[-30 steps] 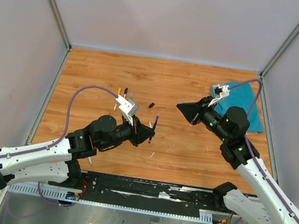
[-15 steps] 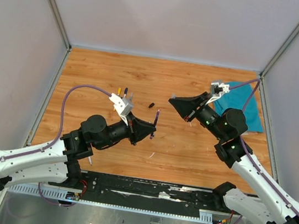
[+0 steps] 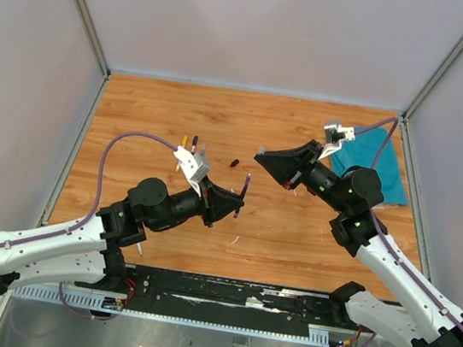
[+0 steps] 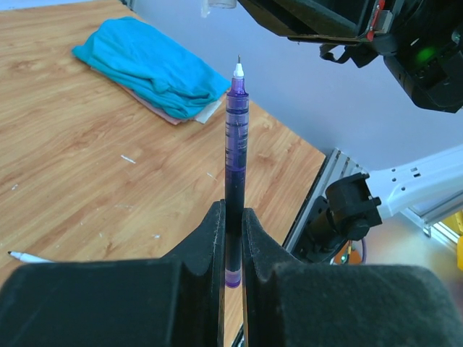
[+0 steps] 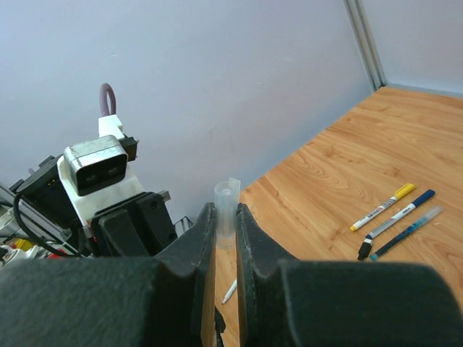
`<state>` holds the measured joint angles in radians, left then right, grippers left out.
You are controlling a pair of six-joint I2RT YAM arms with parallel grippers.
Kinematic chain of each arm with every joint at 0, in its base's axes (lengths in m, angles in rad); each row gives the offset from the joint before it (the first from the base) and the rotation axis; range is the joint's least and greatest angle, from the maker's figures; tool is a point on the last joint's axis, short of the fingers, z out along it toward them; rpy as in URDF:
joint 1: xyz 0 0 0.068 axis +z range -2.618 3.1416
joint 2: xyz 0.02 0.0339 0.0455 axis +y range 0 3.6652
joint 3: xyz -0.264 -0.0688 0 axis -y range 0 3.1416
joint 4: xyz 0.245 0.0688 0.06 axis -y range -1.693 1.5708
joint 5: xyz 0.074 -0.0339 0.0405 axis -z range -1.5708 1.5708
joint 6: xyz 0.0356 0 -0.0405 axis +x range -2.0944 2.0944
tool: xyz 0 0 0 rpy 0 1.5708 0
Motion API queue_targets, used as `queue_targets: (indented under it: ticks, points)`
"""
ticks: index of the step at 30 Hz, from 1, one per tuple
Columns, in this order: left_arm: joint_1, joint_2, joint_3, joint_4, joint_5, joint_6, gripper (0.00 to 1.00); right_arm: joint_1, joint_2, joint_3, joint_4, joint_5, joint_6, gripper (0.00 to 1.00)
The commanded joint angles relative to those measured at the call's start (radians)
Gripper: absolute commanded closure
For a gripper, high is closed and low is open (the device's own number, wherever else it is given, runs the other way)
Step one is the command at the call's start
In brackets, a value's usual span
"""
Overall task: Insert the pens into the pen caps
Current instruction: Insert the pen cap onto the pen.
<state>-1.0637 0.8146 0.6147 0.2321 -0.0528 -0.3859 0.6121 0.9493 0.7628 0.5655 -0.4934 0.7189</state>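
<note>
My left gripper [image 3: 229,204] [image 4: 231,217] is shut on a purple pen [image 3: 245,187] [image 4: 234,137], gripped near its tail end, bare tip pointing up and away. My right gripper [image 3: 262,155] [image 5: 226,213] is shut on a clear pen cap [image 5: 226,204], whose open end sticks out past the fingertips. In the top view the cap end sits just above and a little to the right of the pen tip, a short gap apart. The cap also shows at the top edge of the left wrist view [image 4: 218,3].
Three pens, yellow [image 3: 185,141] [image 5: 383,207], blue [image 3: 193,143] [image 5: 402,212] and clear [image 3: 202,148] [image 5: 409,230], lie together left of centre. A black cap [image 3: 235,163] lies nearby. A white pen [image 3: 139,249] [image 5: 229,291] lies by the left arm. A teal cloth [image 3: 379,164] [image 4: 148,65] is at far right.
My right gripper has moved left with the clear cap, closing on the pen tip. My left gripper has shifted slightly and raised the purple pen toward it.
</note>
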Motion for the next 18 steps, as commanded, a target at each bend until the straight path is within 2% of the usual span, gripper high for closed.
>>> queue_targets:
  ticks: [1, 18]
  points:
    - [-0.008, 0.009, 0.005, 0.052, 0.016, 0.019, 1.0, 0.02, -0.002, 0.038, 0.043, -0.066, 0.021, 0.99]
    - [-0.008, 0.018, 0.011, 0.052, 0.015, 0.019, 1.0, 0.018, -0.002, 0.029, 0.007, -0.108, 0.017, 0.99]
